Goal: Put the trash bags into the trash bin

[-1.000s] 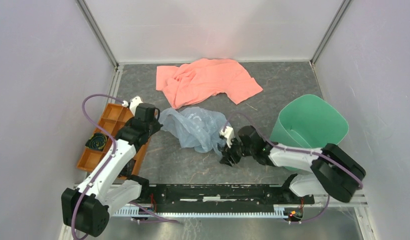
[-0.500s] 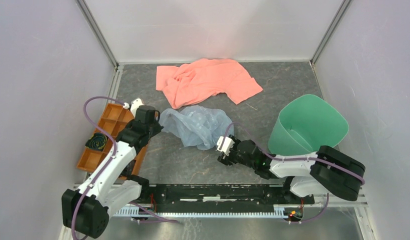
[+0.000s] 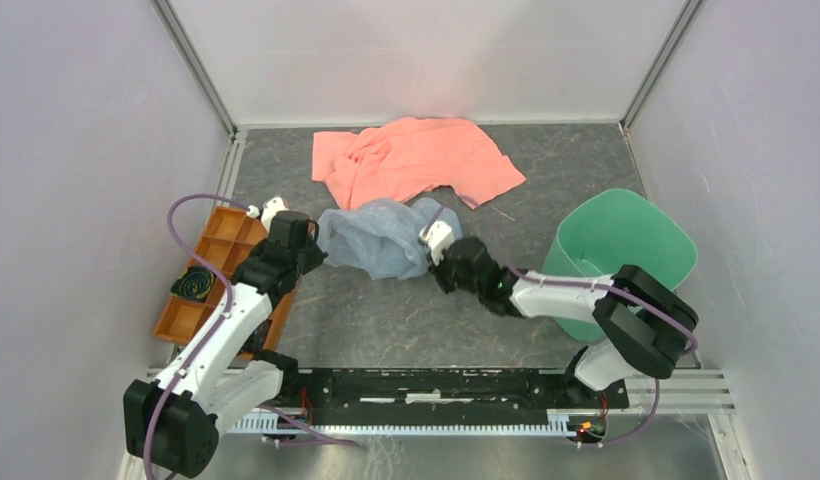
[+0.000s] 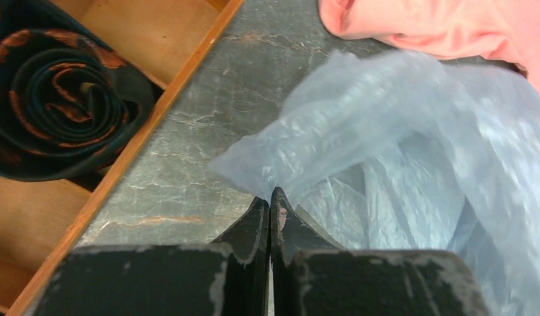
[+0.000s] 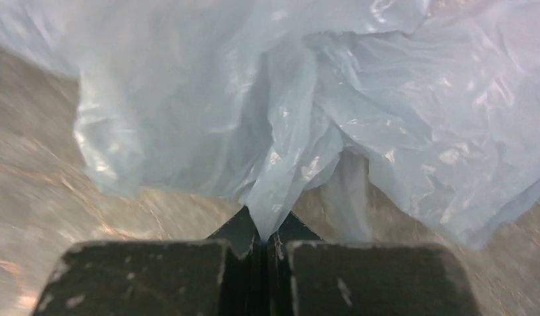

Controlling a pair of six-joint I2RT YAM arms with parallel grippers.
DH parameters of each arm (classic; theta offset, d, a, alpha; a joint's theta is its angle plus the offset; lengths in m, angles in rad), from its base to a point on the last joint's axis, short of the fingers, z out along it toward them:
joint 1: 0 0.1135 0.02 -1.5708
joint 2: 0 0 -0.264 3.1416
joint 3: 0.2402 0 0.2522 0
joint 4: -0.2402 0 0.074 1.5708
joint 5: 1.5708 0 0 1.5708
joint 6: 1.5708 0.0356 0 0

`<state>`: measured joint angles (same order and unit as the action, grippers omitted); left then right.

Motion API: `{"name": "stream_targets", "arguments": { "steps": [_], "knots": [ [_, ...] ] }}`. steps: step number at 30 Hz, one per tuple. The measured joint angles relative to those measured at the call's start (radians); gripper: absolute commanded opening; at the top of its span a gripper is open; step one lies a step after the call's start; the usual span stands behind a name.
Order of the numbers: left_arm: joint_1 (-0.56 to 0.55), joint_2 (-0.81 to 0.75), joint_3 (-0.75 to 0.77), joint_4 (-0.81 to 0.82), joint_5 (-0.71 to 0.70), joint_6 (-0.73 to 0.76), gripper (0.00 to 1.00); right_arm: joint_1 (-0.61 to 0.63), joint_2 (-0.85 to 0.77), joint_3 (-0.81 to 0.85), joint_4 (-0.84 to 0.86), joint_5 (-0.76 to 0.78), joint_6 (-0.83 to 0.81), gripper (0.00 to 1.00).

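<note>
Crinkly pale blue-grey film trash bag (image 3: pixel 378 240) lies mid-table, its right part blurred in the left wrist view. The left gripper (image 4: pixel 270 201) pinches its left edge and the right gripper (image 5: pixel 262 230) a right fold. The right arm hides the green plastic bin's (image 3: pixel 626 235) near wall.

Overhead rear view down on the whole table (image 3: pixel 386 320); both wrist views close on the trash bag (image 3: pixel 381 240)

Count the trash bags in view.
1. The bag lies mid-table, just in front of the cloth, pinched at one side by the left gripper and at the other by the right gripper. It is bunched, so another could hide within.
</note>
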<state>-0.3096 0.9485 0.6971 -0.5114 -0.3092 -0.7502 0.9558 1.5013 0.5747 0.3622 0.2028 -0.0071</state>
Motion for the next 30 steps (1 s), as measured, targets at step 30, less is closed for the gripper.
{"name": "stream_targets", "arguments": {
  "steps": [30],
  "knots": [
    [0.190, -0.059, 0.003, -0.022, 0.369, 0.090, 0.02, -0.173, -0.121, 0.218, -0.583, -0.320, 0.077, 0.00]
  ]
}}
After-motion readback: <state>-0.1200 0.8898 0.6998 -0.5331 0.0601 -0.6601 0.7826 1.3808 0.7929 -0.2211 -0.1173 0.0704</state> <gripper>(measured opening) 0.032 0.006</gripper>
